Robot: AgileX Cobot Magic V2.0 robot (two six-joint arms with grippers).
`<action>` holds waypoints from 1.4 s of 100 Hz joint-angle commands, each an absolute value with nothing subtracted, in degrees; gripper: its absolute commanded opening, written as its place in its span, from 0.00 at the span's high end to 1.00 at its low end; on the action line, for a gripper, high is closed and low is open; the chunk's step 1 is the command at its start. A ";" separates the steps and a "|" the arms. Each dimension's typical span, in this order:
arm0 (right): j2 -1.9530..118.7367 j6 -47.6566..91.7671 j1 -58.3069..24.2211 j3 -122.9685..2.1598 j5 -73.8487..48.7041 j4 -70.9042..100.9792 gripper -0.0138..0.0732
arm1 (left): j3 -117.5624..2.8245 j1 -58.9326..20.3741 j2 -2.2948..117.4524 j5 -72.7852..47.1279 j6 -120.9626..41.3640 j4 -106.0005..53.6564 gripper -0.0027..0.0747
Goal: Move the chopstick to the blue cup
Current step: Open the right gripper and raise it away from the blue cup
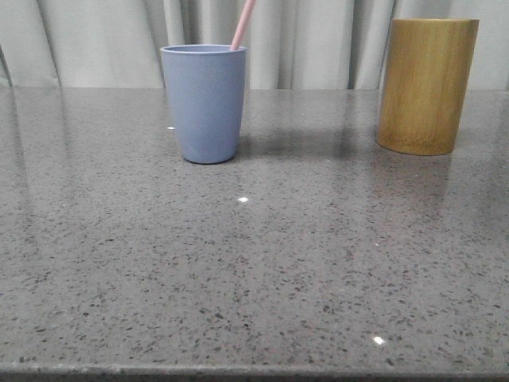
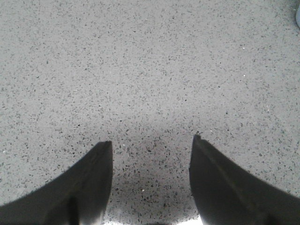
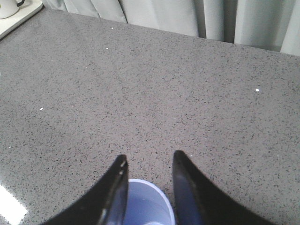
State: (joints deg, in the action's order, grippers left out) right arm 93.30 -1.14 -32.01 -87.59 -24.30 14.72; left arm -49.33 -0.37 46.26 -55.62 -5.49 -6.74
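We see the left gripper [image 2: 152, 145] over bare speckled grey table [image 2: 140, 61]. Its two dark fingers [image 2: 89, 187] stand well apart, nothing between them. A soft shadow lies on the stone in the gap and just ahead of the tips. A sliver of something bluish [image 2: 298, 18] shows at the frame edge; we cannot tell what it is.

A tall yellow-brown bamboo-like cylinder [image 1: 427, 85] stands upright at the far right of the grey speckled tabletop [image 1: 254, 278]. Pale pleated curtains [image 1: 318, 40] hang behind the tabletop's far edge. In the right wrist view, a white cup [image 3: 9, 7] sits on a pale tray [image 3: 18, 21] at a corner.
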 commanded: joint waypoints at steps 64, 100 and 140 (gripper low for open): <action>81.95 -0.43 -28.77 -89.86 -20.90 11.22 0.34 | -50.72 -0.25 45.83 -52.27 -5.06 -7.52 0.49; 68.01 -0.43 -22.08 -76.66 -23.41 4.30 0.34 | -50.72 -0.25 45.83 -52.67 -5.06 -7.52 0.49; 48.87 -0.94 -9.95 -58.59 -36.04 3.63 0.34 | -50.72 -0.25 45.83 -53.32 -5.06 -7.52 0.49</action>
State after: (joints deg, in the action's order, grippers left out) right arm 52.87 -1.11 -12.44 -59.83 -37.00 4.14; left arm -49.33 -0.37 46.26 -55.84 -5.49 -6.74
